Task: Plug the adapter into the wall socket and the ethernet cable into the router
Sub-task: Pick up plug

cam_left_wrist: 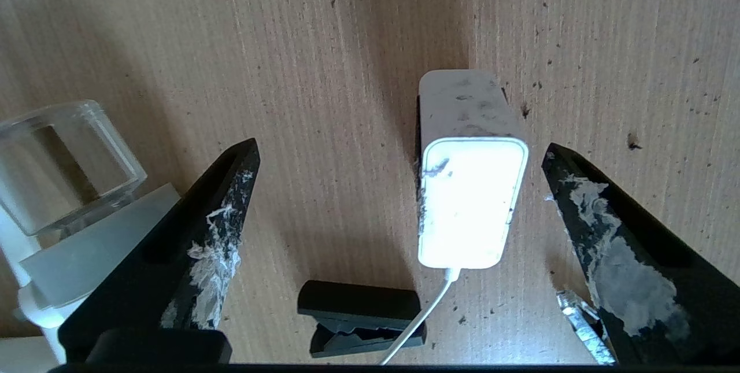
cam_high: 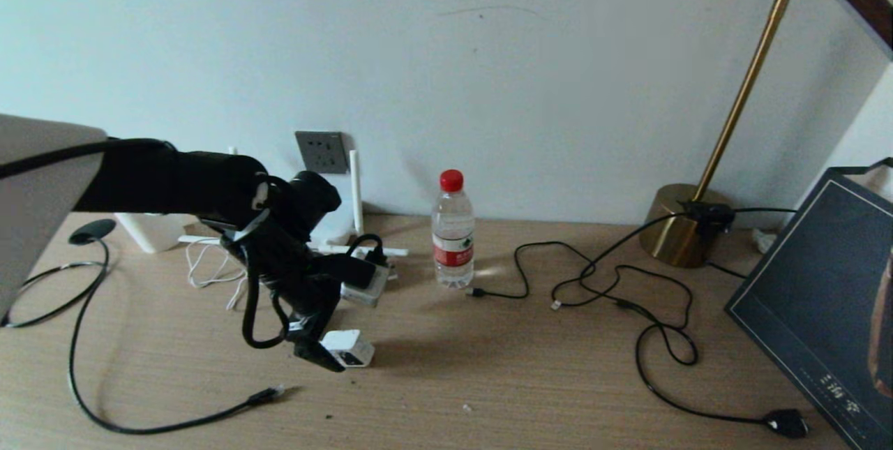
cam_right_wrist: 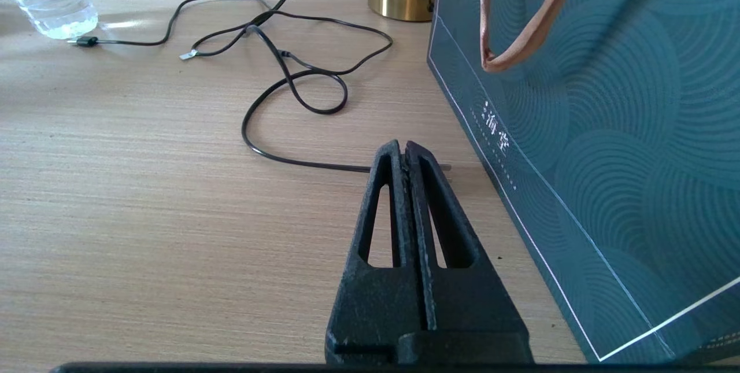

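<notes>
Straddling the smooth white boxy adapter (cam_left_wrist: 471, 188) on grained wood desk (cam_left_wrist: 324, 101), left gripper (cam_left_wrist: 399, 188) wide open, holding nothing, right gripper (cam_right_wrist: 404, 150) pressed closed, empty.

It looked like a home or hotel room: a wood-grain desk (cam_high: 530, 380) stood against a plain pale wall (cam_high: 488, 52), with a brass lamp (cam_high: 687, 227), a water bottle (cam_high: 453, 230) and a gift bag (cam_right_wrist: 607, 159).
</notes>
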You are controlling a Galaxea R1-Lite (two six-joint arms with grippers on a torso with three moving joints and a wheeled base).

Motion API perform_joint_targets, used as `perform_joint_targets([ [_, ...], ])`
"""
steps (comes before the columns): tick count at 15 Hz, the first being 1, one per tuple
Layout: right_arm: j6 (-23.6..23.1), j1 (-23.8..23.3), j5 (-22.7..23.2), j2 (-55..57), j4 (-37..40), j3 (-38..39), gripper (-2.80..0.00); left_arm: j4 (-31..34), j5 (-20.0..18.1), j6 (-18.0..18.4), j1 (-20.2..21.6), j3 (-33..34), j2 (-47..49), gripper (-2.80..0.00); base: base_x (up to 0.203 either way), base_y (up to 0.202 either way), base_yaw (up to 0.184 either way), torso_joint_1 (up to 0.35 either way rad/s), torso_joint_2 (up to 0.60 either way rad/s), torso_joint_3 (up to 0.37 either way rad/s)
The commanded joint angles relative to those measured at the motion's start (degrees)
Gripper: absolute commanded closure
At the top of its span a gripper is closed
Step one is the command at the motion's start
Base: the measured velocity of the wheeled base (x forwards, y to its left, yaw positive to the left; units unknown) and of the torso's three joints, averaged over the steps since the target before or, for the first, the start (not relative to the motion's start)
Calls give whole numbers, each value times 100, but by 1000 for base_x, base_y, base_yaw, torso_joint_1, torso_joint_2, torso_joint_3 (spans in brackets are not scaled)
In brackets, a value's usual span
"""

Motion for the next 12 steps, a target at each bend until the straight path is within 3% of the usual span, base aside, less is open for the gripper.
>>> perform_joint_targets([
  [1, 1, 0, 1, 5, 0, 0, 0, 2, -14, -1, 0, 76, -21, -280, 0, 0, 0, 0, 0, 0],
  [10, 1, 0, 1, 5, 0, 0, 0, -48, -31, -44, 0, 231, 15, -280, 0, 0, 0, 0, 0, 0],
  [11, 1, 0, 1, 5, 0, 0, 0, -48, -31, -44, -8, 231, 15, 0, 0, 0, 0, 0, 0, 0],
  [12, 1, 0, 1, 5, 0, 0, 0, -48, -31, -51, -9, 231, 12, 0, 0, 0, 0, 0, 0, 0],
])
